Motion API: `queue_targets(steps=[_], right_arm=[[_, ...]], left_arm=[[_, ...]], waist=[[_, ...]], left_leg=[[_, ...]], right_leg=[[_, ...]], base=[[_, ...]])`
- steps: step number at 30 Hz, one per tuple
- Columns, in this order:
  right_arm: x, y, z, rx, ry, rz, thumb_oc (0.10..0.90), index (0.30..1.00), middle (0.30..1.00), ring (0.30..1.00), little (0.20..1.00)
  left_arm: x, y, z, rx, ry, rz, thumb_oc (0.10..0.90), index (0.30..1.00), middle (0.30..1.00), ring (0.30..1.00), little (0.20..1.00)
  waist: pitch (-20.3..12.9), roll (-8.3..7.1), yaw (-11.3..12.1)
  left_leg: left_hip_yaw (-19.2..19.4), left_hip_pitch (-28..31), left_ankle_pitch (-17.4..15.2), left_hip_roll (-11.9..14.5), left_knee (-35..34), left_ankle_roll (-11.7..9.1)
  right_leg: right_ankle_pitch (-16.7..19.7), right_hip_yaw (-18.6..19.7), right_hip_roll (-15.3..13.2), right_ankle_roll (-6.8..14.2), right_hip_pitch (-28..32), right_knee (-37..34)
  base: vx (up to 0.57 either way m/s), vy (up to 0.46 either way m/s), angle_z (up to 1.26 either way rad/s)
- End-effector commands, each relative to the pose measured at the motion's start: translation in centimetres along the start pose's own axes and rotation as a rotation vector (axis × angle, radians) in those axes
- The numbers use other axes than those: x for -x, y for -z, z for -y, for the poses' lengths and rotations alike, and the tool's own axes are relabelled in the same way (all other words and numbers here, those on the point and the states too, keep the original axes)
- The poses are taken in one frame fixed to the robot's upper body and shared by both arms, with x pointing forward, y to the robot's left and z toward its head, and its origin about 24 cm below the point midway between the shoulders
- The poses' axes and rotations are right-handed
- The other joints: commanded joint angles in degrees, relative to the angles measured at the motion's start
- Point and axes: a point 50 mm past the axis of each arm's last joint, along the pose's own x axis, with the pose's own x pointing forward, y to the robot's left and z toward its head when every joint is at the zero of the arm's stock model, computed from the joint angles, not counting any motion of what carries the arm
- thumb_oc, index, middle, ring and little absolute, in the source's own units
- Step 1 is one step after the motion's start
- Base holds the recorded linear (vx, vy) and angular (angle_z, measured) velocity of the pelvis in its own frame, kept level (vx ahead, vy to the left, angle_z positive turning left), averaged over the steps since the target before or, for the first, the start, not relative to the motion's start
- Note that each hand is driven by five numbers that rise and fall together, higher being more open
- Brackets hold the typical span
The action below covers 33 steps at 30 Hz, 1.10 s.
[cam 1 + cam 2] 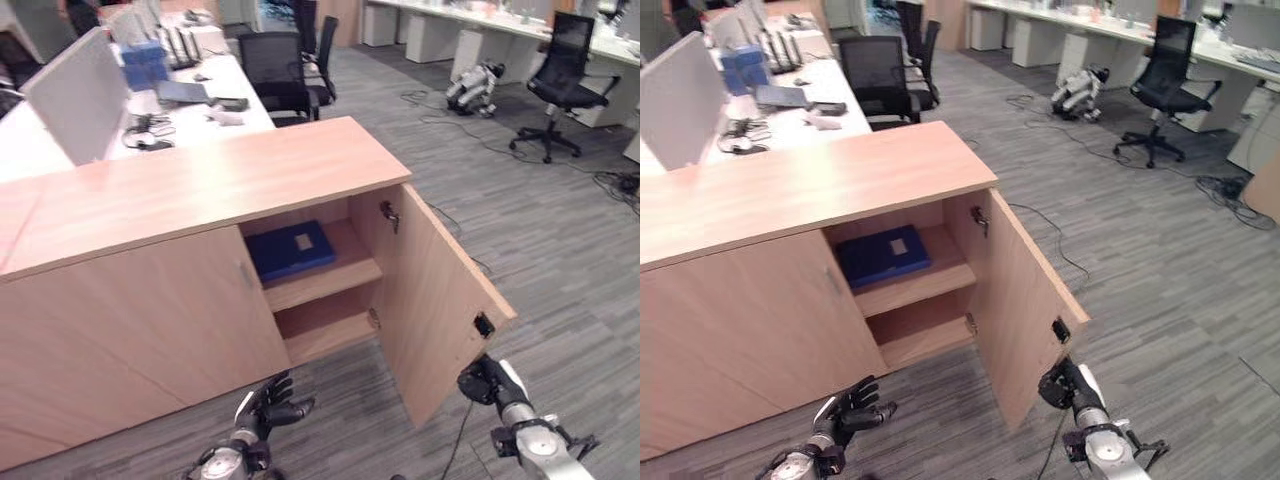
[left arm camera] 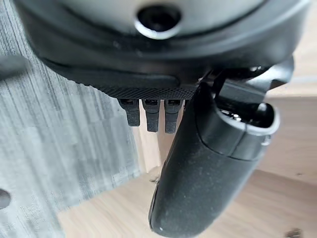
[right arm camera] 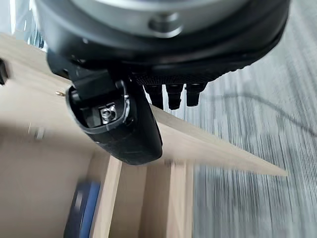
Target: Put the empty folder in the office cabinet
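On the upper shelf, blue folder already flat; door ajar. Left robot hand relaxed, holding nothing; right robot hand open, holding nothing. Swing door shut slowly, pushing its outer face.

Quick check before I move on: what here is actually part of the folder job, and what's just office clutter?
Job:
- blue folder, lying flat on the upper shelf
- cabinet, its right door swung open
- left hand, open, holding nothing
- right hand, by the door's outer edge

Clutter:
- office chairs
- desk with its odds and ends behind the cabinet
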Motion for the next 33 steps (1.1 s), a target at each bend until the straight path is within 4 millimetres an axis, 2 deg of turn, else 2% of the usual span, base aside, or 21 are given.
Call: queue_targets(steps=[1, 2, 5, 7, 8, 11, 12, 13, 14, 17, 18, 21, 22, 24, 25, 26, 27, 28, 29, 32, 33], right_arm=[[-1.4, -14.6, -7.5, 0.074, -0.412, 0.591, 0.8, 0.9, 0.9, 0.9, 0.9], [-1.5, -14.6, -7.5, 0.073, -0.413, 0.591, 0.8, 0.9, 0.9, 0.9, 0.9], [-0.9, -18.1, -9.7, 0.077, -0.535, 0.705, 0.8, 0.9, 0.9, 0.9, 0.9], [1.0, -23.6, -12.4, 0.113, -0.661, 0.905, 0.8, 0.9, 0.9, 0.9, 0.9], [1.0, -23.7, -12.5, 0.114, -0.661, 0.908, 0.8, 0.9, 0.9, 0.9, 0.9], [4.3, -29.0, -15.5, 0.158, -0.779, 1.116, 0.8, 0.9, 0.9, 0.9, 0.9], [5.7, -30.6, -16.2, 0.171, -0.806, 1.195, 0.8, 0.9, 0.9, 0.9, 0.9], [6.7, -31.3, -16.5, 0.154, -0.82, 1.241, 0.8, 0.9, 0.9, 0.9, 0.9], [6.7, -31.3, -16.5, 0.155, -0.819, 1.241, 0.8, 0.9, 0.9, 0.9, 0.9], [7.1, -31.5, -16.1, 0.154, -0.821, 1.263, 0.8, 0.9, 0.9, 0.9, 0.9], [6.4, -30.7, -15.6, 0.145, -0.802, 1.224, 0.8, 0.9, 0.9, 0.9, 0.9], [5.1, -29.2, -15.0, 0.141, -0.77, 1.151, 0.8, 0.9, 0.9, 0.9, 0.9], [3.9, -27.7, -14.5, 0.124, -0.74, 1.081, 0.8, 0.9, 0.9, 0.9, 0.9], [-0.1, -22.0, -13.6, 0.07, -0.632, 0.802, 0.8, 0.9, 0.9, 0.9, 0.9], [-0.1, -21.9, -13.6, 0.07, -0.631, 0.802, 0.8, 0.9, 0.9, 0.9, 0.9], [-1.3, -18.6, -13.1, 0.074, -0.582, 0.678, 0.8, 0.9, 0.9, 0.9, 0.9], [-2.7, -12.5, -12.0, 0.074, -0.5, 0.446, 0.8, 0.9, 0.9, 0.9, 0.9], [-3.2, -8.9, -11.2, 0.067, -0.431, 0.308, 0.8, 0.9, 0.9, 0.9, 0.9], [-3.2, -8.8, -11.3, 0.067, -0.43, 0.307, 0.8, 0.9, 0.9, 0.9, 0.9], [-2.8, 0.0, -9.2, -0.06, -0.254, -0.051, 0.8, 0.9, 0.9, 0.9, 0.9], [-2.8, 0.0, -9.2, -0.06, -0.253, -0.051, 0.8, 0.9, 0.9, 0.9, 0.9]], left_arm=[[-0.1, -3.8, -0.8, -0.151, 0.031, 0.158, 0.8, 0.9, 0.9, 0.9, 0.9], [-0.1, -3.8, -0.8, -0.152, 0.031, 0.159, 0.8, 0.9, 0.9, 0.9, 0.9], [-0.2, -3.9, -1.7, -0.234, 0.016, 0.13, 0.8, 0.9, 0.9, 0.9, 0.9], [-0.5, -4.2, -2.2, -0.306, 0.011, 0.116, 0.8, 0.9, 0.9, 0.9, 0.9], [-0.5, -4.3, -2.3, -0.306, 0.009, 0.119, 0.8, 0.9, 0.9, 0.9, 0.9], [-0.6, -4.2, -2.7, -0.338, -0.008, 0.102, 0.8, 0.9, 0.9, 0.9, 0.9], [-0.7, -4.2, -2.8, -0.348, -0.023, 0.096, 0.8, 0.9, 0.9, 0.9, 0.9], [-1.0, -4.3, -2.7, -0.361, -0.025, 0.091, 0.8, 0.9, 0.9, 0.9, 0.9], [-1.0, -4.3, -2.7, -0.361, -0.025, 0.092, 0.8, 0.9, 0.9, 0.9, 0.9], [-1.4, -4.7, -2.1, -0.37, -0.012, 0.096, 0.8, 0.9, 0.9, 0.9, 0.9], [-1.7, -5.1, -1.7, -0.365, -0.007, 0.111, 0.8, 0.9, 0.9, 0.9, 0.9], [-2.0, -5.1, -1.2, -0.367, 0.001, 0.113, 0.8, 0.9, 0.9, 0.9, 0.9], [-2.1, -5.1, -1.2, -0.369, 0.001, 0.113, 0.8, 0.9, 0.9, 0.9, 0.9], [-2.6, -5.4, -0.3, -0.337, 0.0, 0.125, 0.8, 0.9, 0.9, 0.9, 0.9], [-2.6, -5.4, -0.3, -0.337, 0.001, 0.124, 0.8, 0.9, 0.9, 0.9, 0.9], [-2.5, -5.1, -0.2, -0.324, 0.001, 0.122, 0.8, 0.9, 0.9, 0.9, 0.9], [-2.1, -4.3, -0.3, -0.3, 0.008, 0.109, 0.8, 0.9, 0.9, 0.9, 0.9], [-1.9, -3.8, -0.2, -0.293, 0.014, 0.096, 0.8, 0.9, 0.9, 0.9, 0.9], [-1.9, -3.8, -0.2, -0.294, 0.015, 0.095, 0.8, 0.9, 0.9, 0.9, 0.9], [-1.5, -1.5, -0.1, -0.281, 0.018, 0.014, 0.8, 0.9, 0.9, 0.9, 0.9], [-1.5, -1.5, -0.1, -0.282, 0.018, 0.014, 0.8, 0.9, 0.9, 0.9, 0.9]], waist=[[0.24, -0.63, 8.32], [0.24, -0.73, 8.2], [0.0, -2.58, 12.1], [0.81, -3.08, 14.84], [0.84, -3.34, 14.74], [2.31, -3.29, 16.28], [2.81, -2.98, 16.69], [2.81, -2.63, 16.77], [2.67, -2.53, 16.78], [2.71, -2.01, 15.13], [3.16, -1.72, 13.94], [3.03, -1.5, 12.01], [2.78, -1.63, 11.25], [2.02, -2.15, 9.49], [1.99, -2.13, 9.53], [1.61, -2.07, 8.94], [0.97, -1.81, 8.19], [0.61, -1.55, 7.74], [0.56, -1.54, 7.79], [-0.67, -0.73, 5.75], [-0.61, -0.71, 5.81]], left_leg=[[-5.55, 5.6, 1.14, -1.11, -12.37, -1.14], [-5.59, 5.66, 1.18, -1.29, -12.55, -1.04], [-8.95, 4.64, 0.15, -5.52, -15.23, 1.35], [-9.71, 3.5, 0.07, -8.61, -16.36, 4.24], [-9.66, 3.36, 0.09, -8.89, -16.4, 4.39], [-10.52, 5.1, -0.83, -10.89, -18.11, 6.33], [-11.25, 5.36, -0.73, -10.87, -18.42, 6.55], [-13.33, 6.01, -0.8, -11.32, -19.4, 6.84], [-13.34, 5.78, -0.65, -11.17, -19.38, 6.83], [-18.8, 6.53, -0.54, -12.92, -20.45, 6.64], [-21.27, 7.12, -0.64, -13.59, -21.0, 6.33], [-23.45, 7.67, -1.06, -13.86, -21.33, 6.1], [-24.25, 7.88, -1.32, -14.12, -21.46, 6.06], [-24.19, 8.49, -1.91, -14.53, -21.58, 6.04], [-24.17, 8.56, -1.96, -14.53, -21.58, 6.04], [-23.75, 8.97, -2.21, -14.6, -21.71, 6.02], [-23.07, 9.44, -2.43, -14.74, -22.01, 5.97], [-22.95, 9.68, -2.51, -14.83, -22.13, 5.95], [-22.96, 9.78, -2.6, -14.81, -22.13, 5.94], [-22.27, 11.19, -3.28, -14.68, -22.36, 5.64], [-22.25, 11.29, -3.33, -14.66, -22.36, 5.63]], right_leg=[[-10.94, 6.07, -1.77, 6.56, 8.04, 2.92], [-10.95, 5.97, -1.91, 6.66, 8.05, 2.99], [-10.57, 3.85, -4.37, 7.95, 6.91, 7.87], [-8.87, 2.81, -7.67, 9.47, 3.61, 15.61], [-9.03, 2.91, -8.07, 9.62, 3.25, 16.07], [-3.7, 4.82, -11.68, 12.08, -0.82, 25.93], [-2.74, 6.3, -11.22, 12.83, -1.9, 28.0], [-5.22, 10.4, -8.18, 12.41, -2.87, 27.56], [-4.95, 10.33, -7.98, 12.33, -2.97, 27.27], [-11.01, 18.72, -0.92, 10.1, -4.1, 20.46], [-10.56, 22.65, -0.21, 9.48, -5.45, 16.25], [-9.39, 24.24, -0.38, 9.49, -6.07, 13.81], [-9.0, 24.88, -0.48, 9.37, -5.61, 12.49], [-7.52, 25.58, -0.86, 9.58, -3.96, 10.22], [-7.51, 25.6, -0.85, 9.59, -3.87, 10.15], [-7.07, 25.84, -0.94, 9.69, -3.22, 9.21], [-6.85, 25.61, -1.1, 9.79, -2.29, 7.7], [-6.91, 25.63, -1.07, 9.85, -1.83, 6.92], [-6.94, 25.6, -1.04, 9.85, -1.69, 6.85], [-6.96, 26.17, -0.74, 9.86, 0.32, 4.0], [-6.96, 26.17, -0.72, 9.85, 0.43, 3.94]], base=[[0.11, 0.073, 0.8], [0.04, 0.184, 0.9], [0.04, 0.226, 1.42], [-0.02, 0.288, 1.4], [-0.01, 0.185, 0.77], [0.08, 0.15, 0.44], [0.09, 0.109, -0.03], [0.06, 0.069, 0.09], [0.08, 0.04, 0.41], [0.15, -0.013, 0.59], [0.2, -0.064, 0.43], [0.08, -0.038, 0.61], [0.11, -0.079, 0.45], [0.1, -0.075, 0.07], [0.05, -0.022, 0.15], [0.07, -0.013, -0.09], [0.09, -0.012, -0.16], [0.06, -0.002, -0.12], [0.04, 0.004, 0.16], [0.07, -0.022, 0.26], [0.07, -0.041, 0.24]])
